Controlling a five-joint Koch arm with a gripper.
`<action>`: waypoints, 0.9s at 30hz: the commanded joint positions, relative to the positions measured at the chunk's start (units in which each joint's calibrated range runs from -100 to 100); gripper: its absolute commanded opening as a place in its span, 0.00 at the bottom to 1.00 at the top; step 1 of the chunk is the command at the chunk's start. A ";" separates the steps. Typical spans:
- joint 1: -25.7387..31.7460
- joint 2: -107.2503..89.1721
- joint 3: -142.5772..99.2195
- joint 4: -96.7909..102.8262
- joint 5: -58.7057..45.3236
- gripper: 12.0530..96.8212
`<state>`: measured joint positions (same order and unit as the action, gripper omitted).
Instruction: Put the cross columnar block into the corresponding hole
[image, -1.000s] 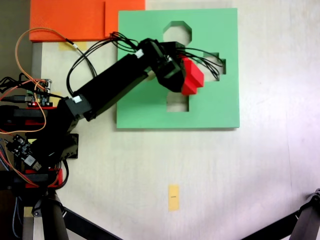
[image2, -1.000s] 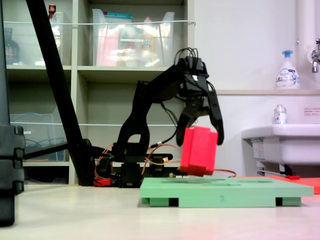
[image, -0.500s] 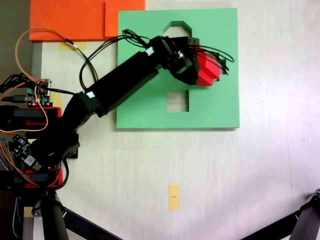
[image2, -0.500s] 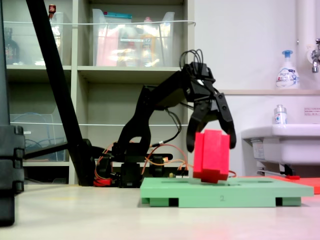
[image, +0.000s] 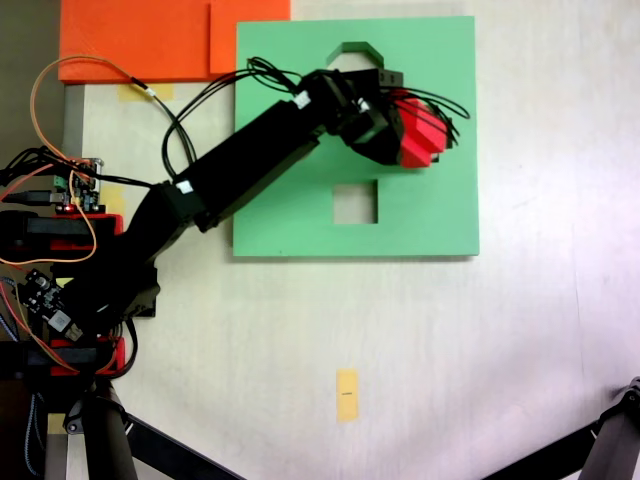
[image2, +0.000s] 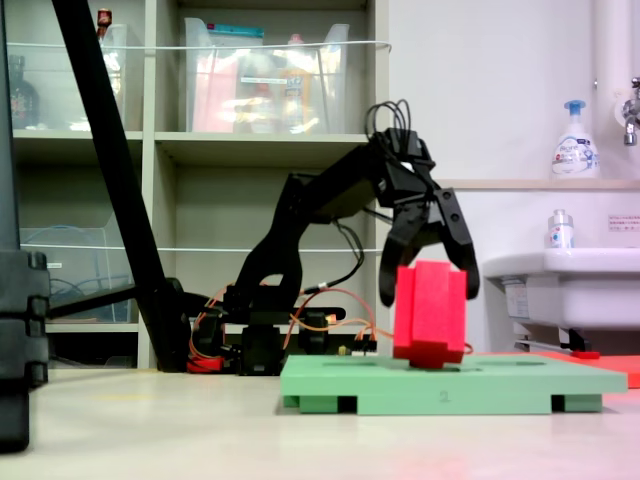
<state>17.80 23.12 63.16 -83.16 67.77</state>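
Reaching out across the flat green foam board (image: 300, 205), the black arm carries its gripper (image2: 430, 290) over the board's right half, its two dark jaws spread down either side of the small bright red plus-shaped foam block (image2: 430, 312) and clamped on it. In the side-on fixed view the block stands upright with its lower end at the board's top surface, or just into it; I cannot tell which from here. From above, the block (image: 418, 130) and the gripper (image: 400, 130) cover the spot where the plus-shaped cutout would be, so that hole is hidden and I cannot say how well the block lines up with it. The square cutout (image: 355, 203) lies open just below the gripper in that view, and the top edge of the octagonal cutout (image: 352, 48) peeks out above the arm. On the board's front edge (image2: 450, 397) there is a small dark mark that looks like the digit 2. A small yellow tape strip (image: 347, 394) lies on the pale table (image: 520, 330) well below the board, with a faint line across it that I cannot read. Orange foam sheets (image: 150, 40) sit at the top left, touching the board's corner. Off to the right of the side-on view a white pump bottle with a blue label (image2: 573, 140) stands on a ledge; its print is too small to read.
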 joint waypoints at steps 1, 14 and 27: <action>0.20 0.34 2.45 4.92 0.59 0.22; 0.63 1.18 2.55 5.69 0.78 0.22; 0.83 2.44 3.15 6.18 0.73 0.22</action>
<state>18.05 25.44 64.23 -81.89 67.91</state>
